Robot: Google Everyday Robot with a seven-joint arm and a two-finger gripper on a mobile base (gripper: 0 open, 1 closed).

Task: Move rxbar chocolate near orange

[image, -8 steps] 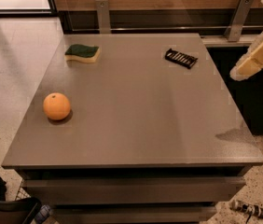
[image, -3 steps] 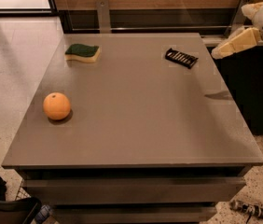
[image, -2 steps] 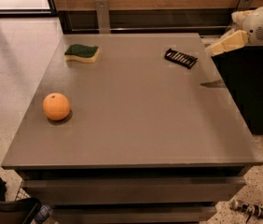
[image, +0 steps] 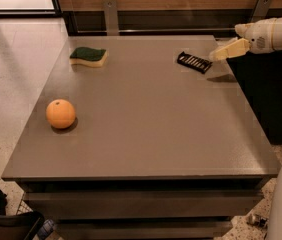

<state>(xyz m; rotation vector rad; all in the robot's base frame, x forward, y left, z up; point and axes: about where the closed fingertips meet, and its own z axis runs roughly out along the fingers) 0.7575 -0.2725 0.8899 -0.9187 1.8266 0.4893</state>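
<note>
The rxbar chocolate (image: 194,62) is a small flat black bar with pale stripes, lying at the far right of the grey table (image: 146,119). The orange (image: 60,114) sits at the near left of the table, far from the bar. My gripper (image: 220,53) reaches in from the right on a white arm (image: 273,34). Its cream tip hovers just right of the bar and slightly above the table, casting a shadow beside it. It holds nothing that I can see.
A green-and-yellow sponge (image: 88,56) lies at the far left of the table. A wooden wall with metal brackets (image: 110,14) runs behind it. A dark cabinet (image: 271,94) stands to the right. Black gear (image: 3,219) sits on the floor at bottom left.
My gripper has moved down and leftward from the table's right side toward the black bar. The bar, orange and sponge have not moved.
</note>
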